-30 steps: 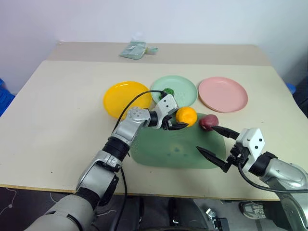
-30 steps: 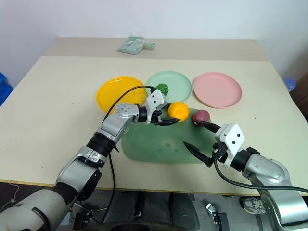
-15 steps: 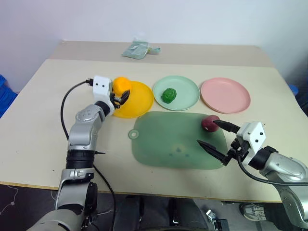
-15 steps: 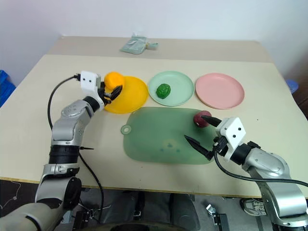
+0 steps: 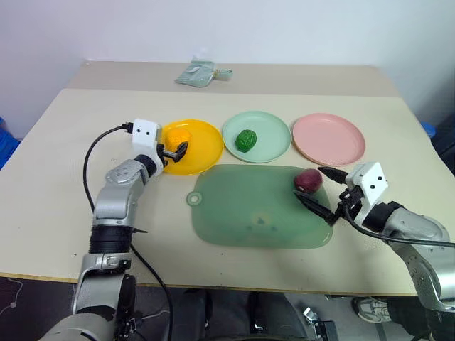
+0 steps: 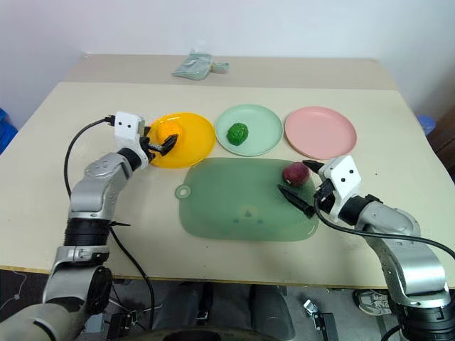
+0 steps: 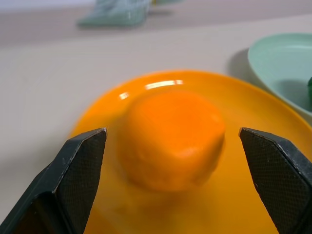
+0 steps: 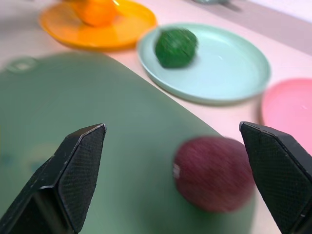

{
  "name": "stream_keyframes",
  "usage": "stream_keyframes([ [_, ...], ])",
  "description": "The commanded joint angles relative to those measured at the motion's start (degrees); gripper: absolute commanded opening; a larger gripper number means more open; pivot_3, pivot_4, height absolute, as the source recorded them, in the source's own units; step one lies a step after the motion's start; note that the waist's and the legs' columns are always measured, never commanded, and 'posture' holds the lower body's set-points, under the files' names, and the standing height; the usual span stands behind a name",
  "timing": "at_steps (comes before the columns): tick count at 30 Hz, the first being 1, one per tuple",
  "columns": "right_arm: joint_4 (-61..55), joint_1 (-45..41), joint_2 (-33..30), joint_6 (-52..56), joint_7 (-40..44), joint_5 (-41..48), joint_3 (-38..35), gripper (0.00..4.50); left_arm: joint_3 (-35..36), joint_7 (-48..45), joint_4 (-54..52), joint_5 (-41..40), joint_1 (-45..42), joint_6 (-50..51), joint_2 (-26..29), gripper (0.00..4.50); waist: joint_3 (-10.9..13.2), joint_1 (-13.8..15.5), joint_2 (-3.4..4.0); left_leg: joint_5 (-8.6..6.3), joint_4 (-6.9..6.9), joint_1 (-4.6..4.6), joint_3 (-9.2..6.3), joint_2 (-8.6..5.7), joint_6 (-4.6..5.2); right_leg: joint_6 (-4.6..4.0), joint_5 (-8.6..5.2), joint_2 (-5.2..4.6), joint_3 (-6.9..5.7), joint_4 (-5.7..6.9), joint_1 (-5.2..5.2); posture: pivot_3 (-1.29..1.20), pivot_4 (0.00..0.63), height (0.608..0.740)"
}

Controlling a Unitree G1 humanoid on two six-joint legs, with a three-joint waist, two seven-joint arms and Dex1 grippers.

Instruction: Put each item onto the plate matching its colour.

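- our left gripper (image 7: 178,161) has its two black fingers spread wide, with the smooth orange-yellow toy ball (image 7: 171,138) sitting between them, free of both pads, so we read it as released rather than grasped.
- that ball rests on the glossy round yellow-orange plate (image 5: 200,139), toward the side nearest the left gripper, and we judge this item done.
- our right gripper (image 6: 304,180) is also fully spread, one finger reaching just past the dark reddish-purple toy ball (image 6: 296,173) and the other lying low in front of it; nothing is gripped.
- the reddish-purple ball sits on the far right corner of the large translucent green mat (image 6: 227,206), near the empty round pink plate (image 6: 320,132) but not on it.
- the bumpy dark green toy lump (image 5: 246,139) lies in the middle of the round pale green plate (image 5: 274,126), so we count that one as placed too.
- we judge the step in hand to be the last pick: the right gripper needs to bracket the reddish-purple ball squarely, close on it, then carry it forward to the pink plate.
- the left gripper should draw back off the yellow-orange plate without nudging the ball.
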Motion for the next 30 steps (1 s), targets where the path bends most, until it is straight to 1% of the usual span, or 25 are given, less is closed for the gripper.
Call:
stream_keyframes([
  [1, 1.5, -1.7, 0.1, -1.8, -1.5, -3.6, 1.4, 4.50, -0.3, -7.9, -7.1, -3.1, 2.5, -4.8, 3.4, 4.44, 0.0, 0.2, 0.00, 0.02, 0.00, 0.00, 0.00, 0.00, -0.03, 0.00, 0.00, 0.00, 0.00, -0.01, 0.00, 0.00, 0.150, 0.740],
  [3, 4.5, -3.4, 1.2, -2.2, -2.4, -4.8, 2.3, 4.50, -4.4, -18.3, -15.6, -8.0, 8.6, -2.0, 7.7, 4.44, 0.0, 0.2, 0.04, 0.01, 0.00, 0.00, 0.01, -0.01, -0.03, 0.00, 0.00, -0.03, 0.00, -0.02, 0.02, 0.00, 0.150, 0.740],
  [5, 7.0, -4.8, 2.2, -2.7, -2.9, -5.6, 3.0, 4.50, -8.1, -24.3, -20.9, -9.8, 12.7, -1.5, 10.5, 4.44, 0.0, 0.2, 0.07, 0.01, -0.02, 0.01, 0.03, -0.01, -0.03, -0.01, 0.00, -0.06, 0.02, -0.08, 0.06, 0.00, 0.150, 0.740],
  [8, 9.7, -6.6, 2.8, -2.2, -2.9, -6.4, 3.8, 4.50, -10.6, -26.0, -23.8, -12.0, 14.6, 0.8, 10.7, 4.44, 0.0, 0.4, 0.07, -0.02, -0.02, 0.01, 0.02, -0.01, 0.02, -0.01, 0.00, -0.09, 0.02, -0.12, 0.08, 0.00, 0.150, 0.740],
  [9, 10.7, -7.2, 3.0, -1.3, -3.0, -6.5, 4.0, 4.50, -11.4, -25.6, -24.4, -12.1, 14.8, 1.2, 10.2, 4.44, 0.0, 0.4, 0.07, -0.13, -0.02, 0.00, 0.01, -0.01, 0.22, -0.01, 0.00, -0.10, 0.02, -0.12, 0.08, 0.00, 0.150, 0.740],
  [12, 13.0, -8.5, 3.4, -0.7, -3.3, -7.0, 4.3, 4.50, -12.8, -24.8, -25.4, -12.7, 14.7, 1.9, 8.6, 4.44, 0.0, 0.2, 0.08, -0.18, -0.02, 0.01, 0.01, -0.01, 0.30, -0.01, 0.00, -0.08, 0.02, -0.11, 0.07, 0.00, 0.150, 0.740],
  [14, 13.3, -8.7, 3.5, -0.7, -3.1, -7.0, 4.3, 3.95, -13.4, -24.6, -26.0, -12.7, 15.0, 2.0, 7.8, 4.50, 0.0, 0.2, 0.09, -0.18, -0.02, 0.01, 0.02, -0.01, 0.31, -0.01, 0.00, -0.06, 0.02, -0.10, 0.06, 0.00, 0.150, 0.740],
  [15, 13.2, -8.7, 3.5, -0.7, -3.0, -7.0, 4.3, 3.59, -13.7, -24.6, -26.1, -12.9, 15.3, 2.1, 7.6, 4.50, -0.1, 0.2, 0.09, -0.19, -0.03, 0.01, 0.01, -0.01, 0.33, -0.01, 0.00, -0.05, 0.02, -0.10, 0.06, 0.00, 0.150, 0.740],
  [16, 13.0, -8.7, 3.5, -0.6, -2.9, -7.1, 4.4, 3.09, -13.8, -24.7, -26.2, -12.9, 15.6, 2.0, 7.5, 4.50, -0.1, 0.1, 0.09, -0.19, -0.03, 0.01, 0.02, -0.01, 0.33, -0.01, 0.00, -0.05, 0.02, -0.09, 0.06, 0.00, 0.150, 0.740],
  [17, 12.8, -8.7, 3.5, -1.0, -2.8, -7.2, 4.4, 2.77, -13.9, -24.6, -26.1, -12.9, 15.9, 1.8, 7.5, 4.50, -0.1, 0.1, 0.10, -0.19, -0.03, 0.01, 0.02, 0.00, 0.33, -0.01, 0.00, -0.04, 0.02, -0.09, 0.06, 0.00, 0.150, 0.740],
  [18, 12.4, -9.2, 3.7, -1.6, -2.8, -7.2, 4.3, 2.61, -13.8, -24.2, -25.9, -12.7, 16.1, 1.4, 7.3, 4.50, -0.1, 0.1, 0.10, -0.19, -0.03, 0.01, 0.02, 0.00, 0.33, -0.01, 0.00, -0.03, 0.02, -0.09, 0.06, 0.00, 0.150, 0.740],
  [22, 14.1, -14.0, 5.6, -2.2, -5.6, -7.8, 3.4, 2.61, -13.3, -22.9, -24.8, -12.4, 16.7, 0.9, 6.7, 4.50, -0.1, -0.1, 0.11, -0.19, -0.03, 0.01, 0.02, 0.00, 0.33, -0.01, 0.00, -0.03, 0.02, -0.09, 0.05, 0.00, 0.150, 0.740],
  [26, 30.7, -26.8, 8.6, -4.4, -14.5, -14.6, 4.8, 2.61, -12.6, -20.3, -23.6, -11.7, 18.0, -0.7, 5.0, 4.50, -0.1, -0.4, 0.11, -0.18, -0.01, 0.05, 0.03, 0.00, 0.32, -0.01, 0.00, -0.01, 0.03, -0.05, 0.05, 0.00, 0.150, 0.740],
  [30, 46.9, -35.8, 11.0, -8.0, -19.4, -16.2, 3.1, 2.61, -13.5, -19.2, -24.6, -10.7, 19.3, -1.5, 4.7, 4.50, -0.1, -0.4, 0.11, -0.12, -0.06, 0.04, 0.03, 0.00, 0.22, -0.03, 0.00, 0.01, 0.02, -0.06, 0.03, 0.00, 0.150, 0.740],
])
